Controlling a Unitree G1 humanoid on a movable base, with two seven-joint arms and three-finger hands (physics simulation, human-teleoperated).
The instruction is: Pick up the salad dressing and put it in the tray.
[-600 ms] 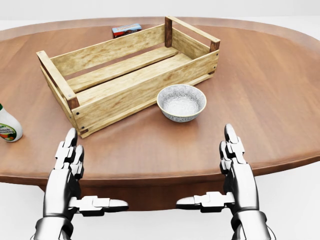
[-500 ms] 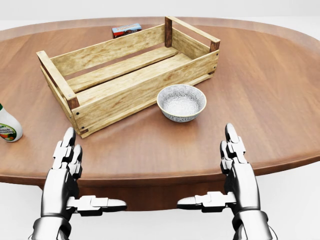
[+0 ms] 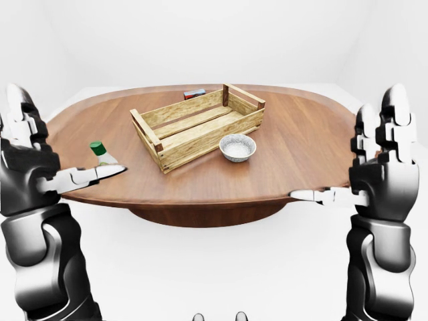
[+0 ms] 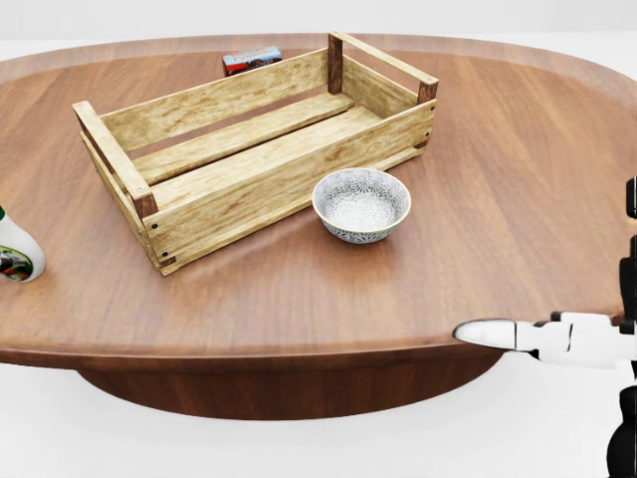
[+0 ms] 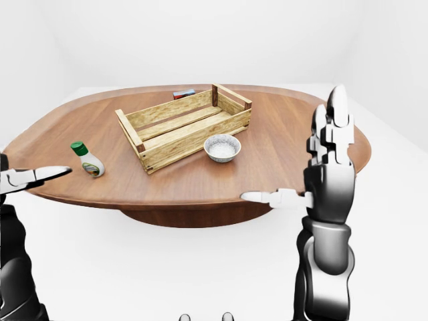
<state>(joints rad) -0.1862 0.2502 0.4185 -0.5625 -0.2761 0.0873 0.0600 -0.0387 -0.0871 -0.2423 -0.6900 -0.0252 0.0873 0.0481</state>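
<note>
Dressing (image 5: pixel 87 161) stands upright near the left edge of the counter (image 5: pixel 281 144), well apart from the tray (image 5: pixel 184 127), with its green cap on top. Both hands are up and open, fingers spread, holding nothing. The left hand (image 3: pixel 30 164) is nearest the bottle, so I think it should do the grab. It should come in low from the side and close around the fat middle, not the thin cap. Then it should lift straight up so the bottle does not tip.

I count one bottle, one tray, one bowl (image 4: pixel 361 204), and one small box (image 4: pixel 252 60) behind the tray. The right hand (image 5: pixel 328 164) waits off to the side.
</note>
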